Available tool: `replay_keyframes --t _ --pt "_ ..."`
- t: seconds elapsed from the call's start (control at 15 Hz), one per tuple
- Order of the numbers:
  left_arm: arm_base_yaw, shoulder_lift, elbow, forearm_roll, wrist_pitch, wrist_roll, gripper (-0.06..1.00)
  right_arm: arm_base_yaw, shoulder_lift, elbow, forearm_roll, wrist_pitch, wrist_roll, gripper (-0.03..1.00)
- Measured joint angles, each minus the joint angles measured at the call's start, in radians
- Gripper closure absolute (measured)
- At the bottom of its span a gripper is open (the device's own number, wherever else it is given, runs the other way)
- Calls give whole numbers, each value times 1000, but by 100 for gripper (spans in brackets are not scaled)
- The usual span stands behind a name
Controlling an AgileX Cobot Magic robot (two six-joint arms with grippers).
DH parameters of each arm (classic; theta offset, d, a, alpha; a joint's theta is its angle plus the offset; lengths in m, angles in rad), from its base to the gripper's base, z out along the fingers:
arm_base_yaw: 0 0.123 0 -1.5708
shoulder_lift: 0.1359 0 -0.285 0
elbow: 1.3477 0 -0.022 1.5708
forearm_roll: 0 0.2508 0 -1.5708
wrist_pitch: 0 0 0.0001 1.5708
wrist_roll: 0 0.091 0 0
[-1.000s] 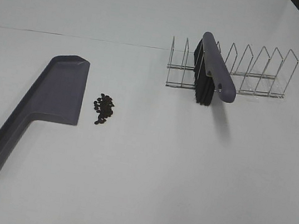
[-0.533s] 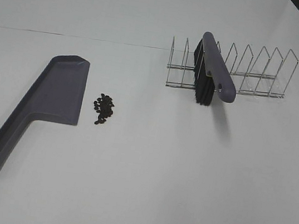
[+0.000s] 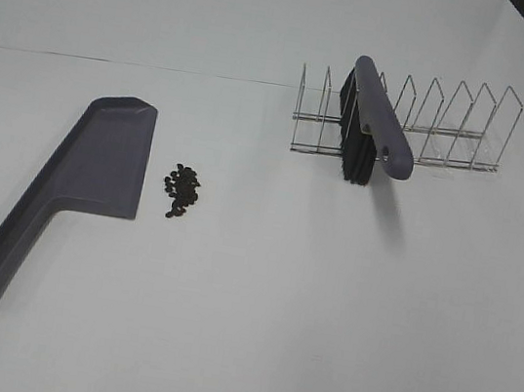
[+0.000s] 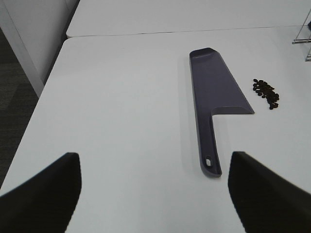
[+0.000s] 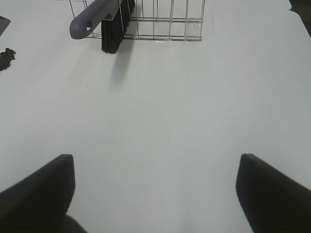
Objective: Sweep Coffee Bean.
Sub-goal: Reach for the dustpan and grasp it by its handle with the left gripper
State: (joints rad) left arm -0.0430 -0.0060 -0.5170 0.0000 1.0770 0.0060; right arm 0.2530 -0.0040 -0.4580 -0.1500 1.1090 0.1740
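Note:
A small cluster of dark coffee beans [image 3: 182, 190] lies on the white table just right of the grey-purple dustpan [image 3: 77, 178], which lies flat with its handle toward the front. Both show in the left wrist view, the beans [image 4: 266, 92] and the dustpan [image 4: 214, 97]. The grey-purple brush [image 3: 376, 124] with black bristles stands in the wire rack [image 3: 430, 127]; it also shows in the right wrist view [image 5: 99, 17]. My left gripper [image 4: 155, 194] is open and empty, well short of the dustpan handle. My right gripper [image 5: 155, 194] is open and empty, short of the rack. Neither gripper shows in the exterior view.
The wire rack [image 5: 165, 22] has several upright dividers. A seam [image 3: 134, 64] between two table tops runs across the back. The table's left edge [image 4: 43, 92] drops off to a dark floor.

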Motion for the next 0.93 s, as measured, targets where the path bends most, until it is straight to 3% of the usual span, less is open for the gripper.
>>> replay_keyframes --t 0.93 --pt "0 0 0 0 0 -1 19 0 0 0 0 2 0 20"
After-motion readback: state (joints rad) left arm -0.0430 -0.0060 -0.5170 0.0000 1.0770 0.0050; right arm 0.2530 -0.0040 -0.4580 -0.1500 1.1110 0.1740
